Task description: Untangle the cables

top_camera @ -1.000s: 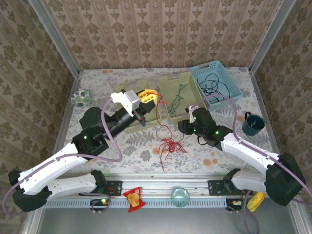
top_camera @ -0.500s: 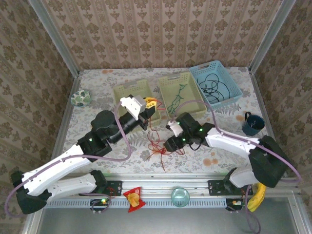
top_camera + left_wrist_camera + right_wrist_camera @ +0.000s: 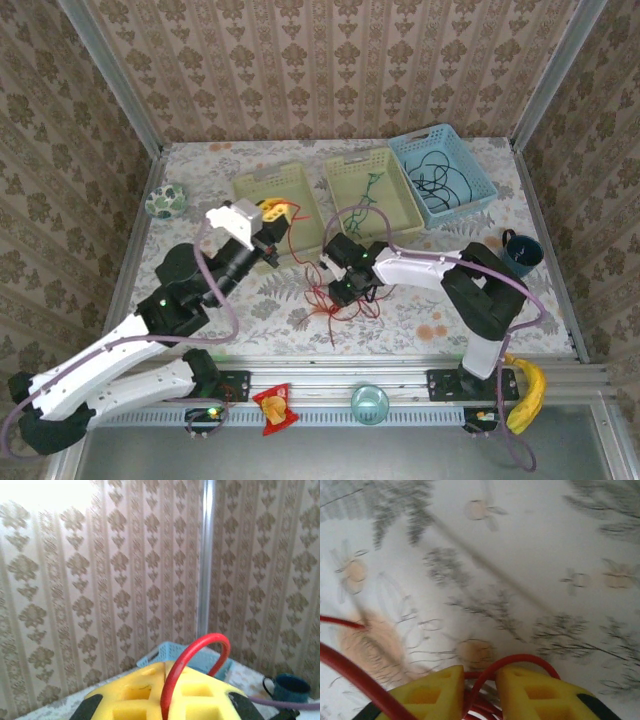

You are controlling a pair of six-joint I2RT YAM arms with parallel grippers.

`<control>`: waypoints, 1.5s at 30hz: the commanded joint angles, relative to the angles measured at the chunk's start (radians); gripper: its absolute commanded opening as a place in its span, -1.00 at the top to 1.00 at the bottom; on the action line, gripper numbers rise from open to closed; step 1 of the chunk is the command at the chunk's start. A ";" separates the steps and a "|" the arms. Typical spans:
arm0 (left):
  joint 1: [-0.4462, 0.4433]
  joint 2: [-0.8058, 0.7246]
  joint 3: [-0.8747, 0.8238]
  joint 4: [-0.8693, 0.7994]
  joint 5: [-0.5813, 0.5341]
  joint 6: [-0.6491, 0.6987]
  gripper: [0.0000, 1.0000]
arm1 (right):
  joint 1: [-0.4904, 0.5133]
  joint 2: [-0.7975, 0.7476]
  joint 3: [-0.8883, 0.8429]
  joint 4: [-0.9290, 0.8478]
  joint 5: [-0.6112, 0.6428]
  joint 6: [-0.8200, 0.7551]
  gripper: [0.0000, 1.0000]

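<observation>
Left gripper (image 3: 277, 211) is up off the table (image 3: 430, 312), just in front of the pale yellow basket (image 3: 262, 172). Its yellow fingers are pressed together with the red cable (image 3: 199, 640) pinched in the seam. On the left wrist view a red loop arches up out of the closed tips. From that grip a red strand drops down across the floral cloth to the loose tangle lying near the middle of the table.

Right gripper (image 3: 338, 289) is down low at that tangle, arm stretched well across toward the left. Up close its two yellow fingers (image 3: 427, 692) stand narrow. Red strands run through the small gap between them, and one curls over the right fingertip.

Green cable (image 3: 368, 190) lies in the yellow-green basket (image 3: 362, 157) at the back. Black cable (image 3: 440, 180) is coiled in the blue basket (image 3: 415, 135) just beside it. Both are well apart from the red tangle. A dark mug (image 3: 518, 253) sits at the right edge.
</observation>
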 commanded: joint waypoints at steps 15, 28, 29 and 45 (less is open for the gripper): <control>0.030 -0.164 0.015 0.291 -0.427 0.239 1.00 | -0.294 -0.092 -0.210 0.004 0.030 0.167 0.60; 0.045 -0.017 0.178 0.231 -0.286 0.302 1.00 | -0.378 -0.187 -0.284 0.064 0.020 0.211 0.61; 0.054 0.003 0.184 0.230 -0.274 0.298 1.00 | -0.378 -0.193 -0.286 0.067 0.021 0.212 0.61; 0.566 0.302 0.211 0.029 0.035 -0.279 1.00 | -0.376 -0.338 -0.336 0.121 -0.025 0.203 0.60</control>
